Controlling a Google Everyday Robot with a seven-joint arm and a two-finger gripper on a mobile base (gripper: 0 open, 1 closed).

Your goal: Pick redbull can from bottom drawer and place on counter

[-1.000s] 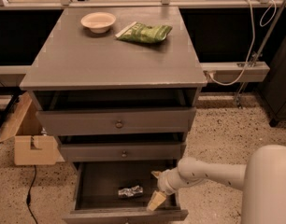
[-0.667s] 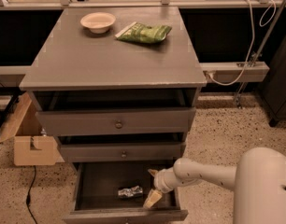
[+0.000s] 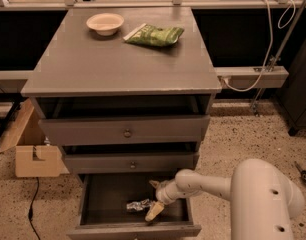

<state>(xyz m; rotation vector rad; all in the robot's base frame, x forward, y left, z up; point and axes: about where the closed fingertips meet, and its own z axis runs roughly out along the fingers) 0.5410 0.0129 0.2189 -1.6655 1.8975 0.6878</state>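
The bottom drawer (image 3: 100, 196) is pulled open, with a dark flat inside. The redbull can (image 3: 137, 205), a crinkly silver can, lies on its side near the middle of the drawer floor. My gripper (image 3: 154, 200) reaches down into the drawer from the right and sits right beside the can's right end. One pale finger (image 3: 153, 211) points down toward the drawer front, the other (image 3: 155, 184) points back. The fingers are spread and hold nothing. The counter (image 3: 118, 59) is the grey cabinet top above.
A pale bowl (image 3: 105, 23) and a green snack bag (image 3: 154, 35) lie at the back of the counter. Two knobbed drawers (image 3: 127, 133) are slightly open above. A cardboard box (image 3: 35, 159) stands on the floor at the left. My white arm (image 3: 253, 194) fills the lower right.
My gripper has moved left inside the drawer, closer to the can. The can has not moved.
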